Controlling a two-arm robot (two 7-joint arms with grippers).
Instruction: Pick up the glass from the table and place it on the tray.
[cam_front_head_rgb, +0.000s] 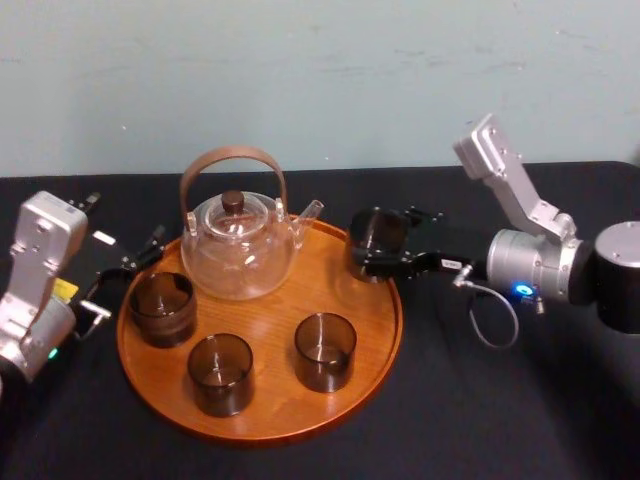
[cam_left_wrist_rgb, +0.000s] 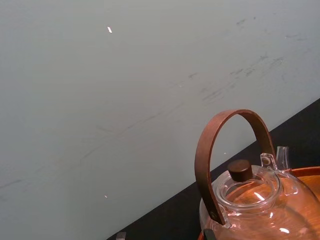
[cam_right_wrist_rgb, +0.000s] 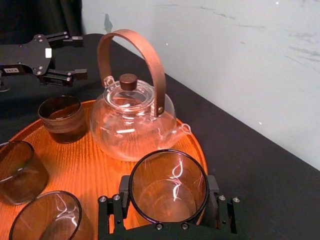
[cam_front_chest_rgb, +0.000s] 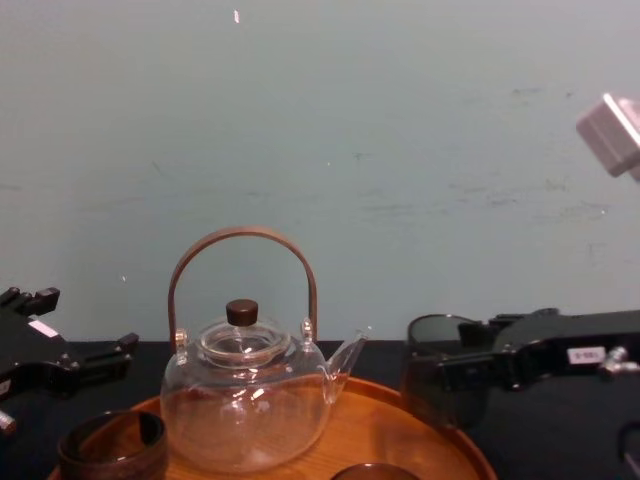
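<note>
- tray (cam_front_head_rgb: 262, 432) on table (cam_front_head_rgb: 500, 425) carries 3 glasses: glass one (cam_front_head_rgb: 220, 372) at 7 o'clock, glass two (cam_front_head_rgb: 324, 350) at 4, glass three (cam_front_head_rgb: 162, 307) at 9
- left gripper (cam_right_wrist_rgb: 79, 55) off tray's 10 o'clock, fingers spread, empty
- 1 teapot (cam_front_head_rgb: 240, 248) at 12
- fourth glass (cam_front_head_rgb: 385, 232) at the 2 o'clock rim, clamped in right gripper (cam_front_head_rgb: 366, 248) (can't tell if it's touching the tray)

The glass (cam_front_head_rgb: 376, 228) sits inside the right gripper (cam_front_head_rgb: 372, 243) at the tray's (cam_front_head_rgb: 290, 405) right rim, with the teapot (cam_front_head_rgb: 240, 248) just left of it.
</note>
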